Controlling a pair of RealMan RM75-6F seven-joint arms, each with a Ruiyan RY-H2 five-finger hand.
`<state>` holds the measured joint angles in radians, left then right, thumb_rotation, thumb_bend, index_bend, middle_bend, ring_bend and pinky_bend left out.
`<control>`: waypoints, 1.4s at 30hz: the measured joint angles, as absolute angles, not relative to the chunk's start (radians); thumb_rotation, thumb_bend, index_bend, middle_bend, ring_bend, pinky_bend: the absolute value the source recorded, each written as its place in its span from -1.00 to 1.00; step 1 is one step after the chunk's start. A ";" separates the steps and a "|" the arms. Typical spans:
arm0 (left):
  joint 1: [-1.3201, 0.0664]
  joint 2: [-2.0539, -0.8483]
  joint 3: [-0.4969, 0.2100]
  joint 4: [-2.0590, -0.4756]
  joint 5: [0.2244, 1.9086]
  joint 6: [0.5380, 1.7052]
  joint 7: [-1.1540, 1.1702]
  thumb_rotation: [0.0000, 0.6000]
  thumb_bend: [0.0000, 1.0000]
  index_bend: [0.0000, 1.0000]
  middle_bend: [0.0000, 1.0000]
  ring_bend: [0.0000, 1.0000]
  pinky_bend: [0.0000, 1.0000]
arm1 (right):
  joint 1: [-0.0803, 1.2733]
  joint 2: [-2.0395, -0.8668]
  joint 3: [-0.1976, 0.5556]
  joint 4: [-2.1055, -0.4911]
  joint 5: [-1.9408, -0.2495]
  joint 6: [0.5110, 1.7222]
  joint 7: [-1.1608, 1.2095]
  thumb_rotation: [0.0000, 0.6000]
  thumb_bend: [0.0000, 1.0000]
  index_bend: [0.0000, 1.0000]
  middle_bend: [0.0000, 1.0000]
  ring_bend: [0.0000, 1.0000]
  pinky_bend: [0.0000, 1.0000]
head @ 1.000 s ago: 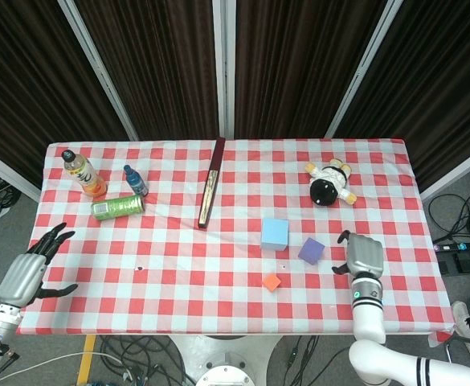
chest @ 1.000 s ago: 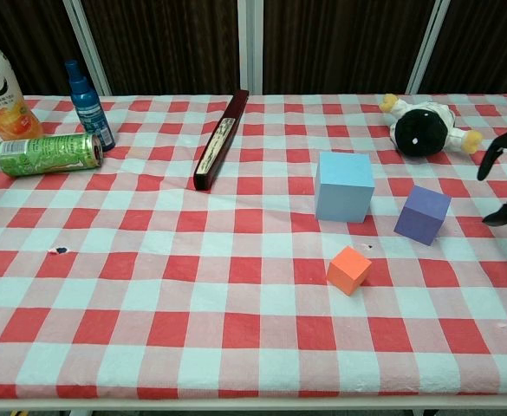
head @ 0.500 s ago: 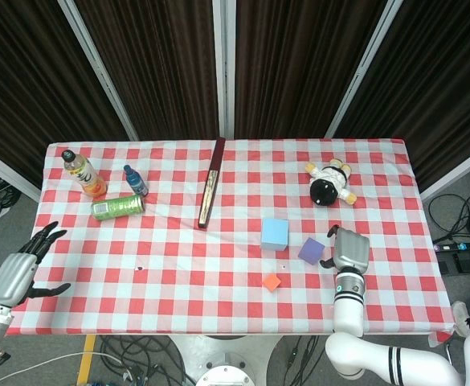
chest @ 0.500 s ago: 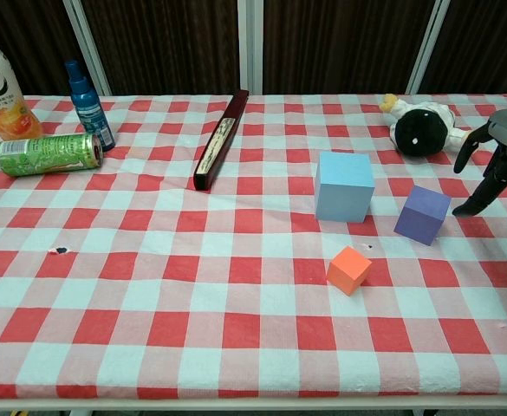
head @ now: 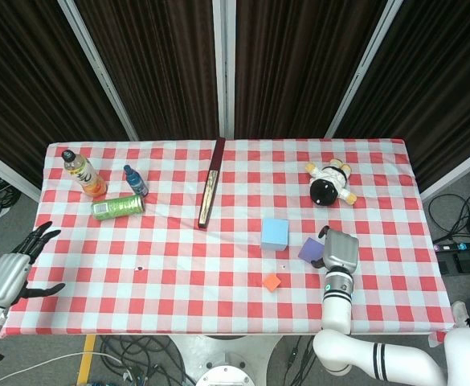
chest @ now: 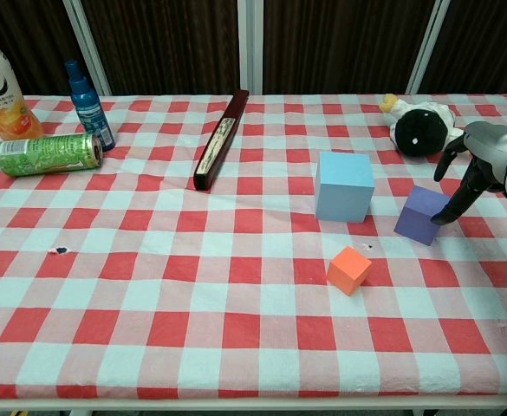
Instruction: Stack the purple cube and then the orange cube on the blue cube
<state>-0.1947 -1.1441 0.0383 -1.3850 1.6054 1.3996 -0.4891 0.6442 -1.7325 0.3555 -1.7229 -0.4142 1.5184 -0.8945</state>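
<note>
The right hand (chest: 487,165) sits just beside the purple cube (chest: 422,214), on the side toward the table's right edge. Its fingers (chest: 455,198) are apart and point down, one tip at or very near the cube's right face; it holds nothing. The left hand (head: 11,273) hangs open off the table's left edge, well apart from everything.

The purple cube rests on the tablecloth (chest: 236,347) near the right part of the front half, close to the blue cube (chest: 344,185), with the orange cube (chest: 349,269) nearer the front edge.

The step in hand looks like grasping the purple cube. To do it well, the hand should centre over the cube and close thumb and fingers on opposite faces. It should avoid nudging the cube toward the blue one, then lift straight up before crossing over.
</note>
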 measured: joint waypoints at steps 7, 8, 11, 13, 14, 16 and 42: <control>-0.191 -1.150 0.047 -1.368 1.607 1.397 -0.504 1.00 -1.00 -0.68 -0.78 -0.80 -0.51 | 0.659 -1.755 0.366 -1.678 -0.397 1.507 -0.907 1.00 -1.00 -0.23 0.98 0.82 0.63; -0.190 -1.151 0.048 -1.366 1.607 1.397 -0.506 1.00 -1.00 -0.68 -0.78 -0.80 -0.51 | 0.662 -1.758 0.368 -1.670 -0.394 1.504 -0.910 1.00 -1.00 -0.23 0.98 0.82 0.63; -0.187 -1.152 0.053 -1.363 1.609 1.397 -0.515 1.00 -1.00 -0.68 -0.78 -0.80 -0.51 | 0.672 -1.772 0.375 -1.648 -0.383 1.492 -0.916 1.00 -1.00 -0.23 0.99 0.82 0.63; -0.188 -1.152 0.055 -1.362 1.614 1.397 -0.522 1.00 -1.00 -0.68 -0.78 -0.80 -0.51 | 0.676 -1.781 0.377 -1.634 -0.379 1.485 -0.917 1.00 -1.00 -0.21 1.00 0.84 0.63; -0.189 -1.152 0.056 -1.362 1.617 1.397 -0.523 1.00 -1.00 -0.68 -0.78 -0.80 -0.51 | 0.677 -1.785 0.378 -1.628 -0.378 1.481 -0.916 1.00 -1.00 -0.19 1.00 0.85 0.63; -0.190 -1.150 0.057 -1.364 1.623 1.401 -0.523 1.00 -1.00 -0.68 -0.78 -0.80 -0.51 | 0.682 -1.794 0.380 -1.615 -0.377 1.473 -0.915 1.00 -1.00 -0.17 1.00 0.85 0.64; -0.195 -1.146 0.062 -1.368 1.623 1.395 -0.549 1.00 -1.00 -0.68 -0.78 -0.80 -0.51 | 0.664 -1.749 0.352 -1.669 -0.427 1.478 -0.924 1.00 -1.00 0.09 1.00 0.89 0.66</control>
<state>-0.1953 -1.1462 0.0618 -1.3685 1.6230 1.3950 -0.5485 0.6636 -1.7491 0.3522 -1.6691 -0.4265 1.4779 -0.9240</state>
